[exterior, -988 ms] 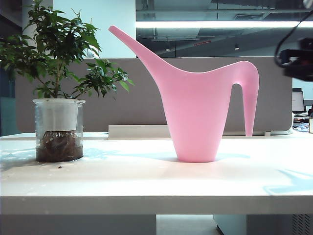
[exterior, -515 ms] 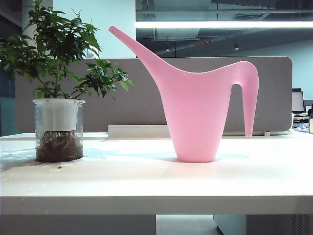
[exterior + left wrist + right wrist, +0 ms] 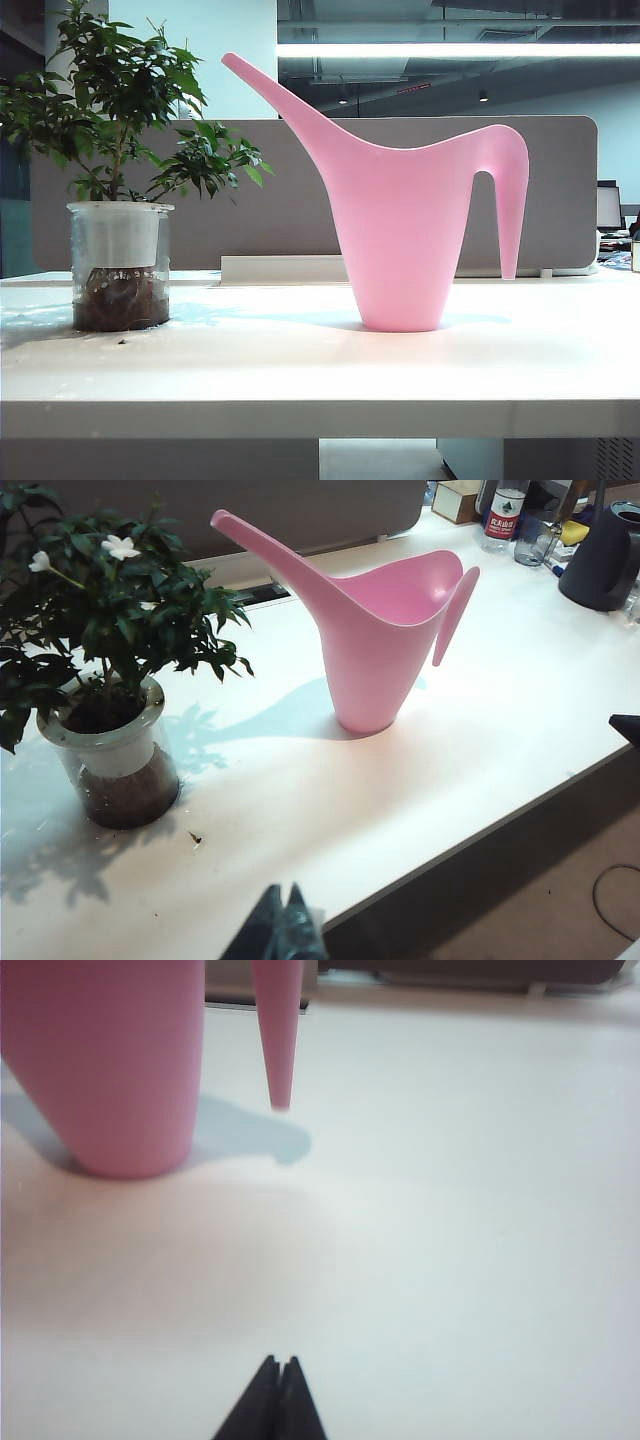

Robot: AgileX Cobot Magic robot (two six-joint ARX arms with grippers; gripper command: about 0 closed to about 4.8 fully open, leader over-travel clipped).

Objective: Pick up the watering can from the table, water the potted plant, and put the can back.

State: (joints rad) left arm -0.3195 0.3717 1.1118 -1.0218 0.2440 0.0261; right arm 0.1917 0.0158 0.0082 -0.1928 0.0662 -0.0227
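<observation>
- The pink watering can [image 3: 400,240] stands upright on the white worktop [image 3: 300,370], about the middle of the exterior view, its base flat on the surface.
- Its long spout rises toward 10 o'clock, and its thin arched handle drops on the 3 o'clock side to a point that hangs just above the worktop.
- The potted plant [image 3: 120,200] stands at 9 o'clock from the can, well apart from it, in a clear pot showing dark soil and a white inner sleeve.
- In the left wrist view, two small white flowers show among the leaves.
- A grey-beige divider panel [image 3: 300,200] runs behind both things.
- The left end effector [image 3: 283,932] hangs over the near edge of the worktop, its dark tips pressed together and holding nothing, well apart from can and plant.
- The right end effector [image 3: 275,1400] sits low over the bare worktop, clenched tip to tip and empty, with the can's base and handle point ahead at about 11 o'clock.
- Bottles [image 3: 505,510] and a dark jug [image 3: 605,545] stand at the far corner in the left wrist view.
</observation>
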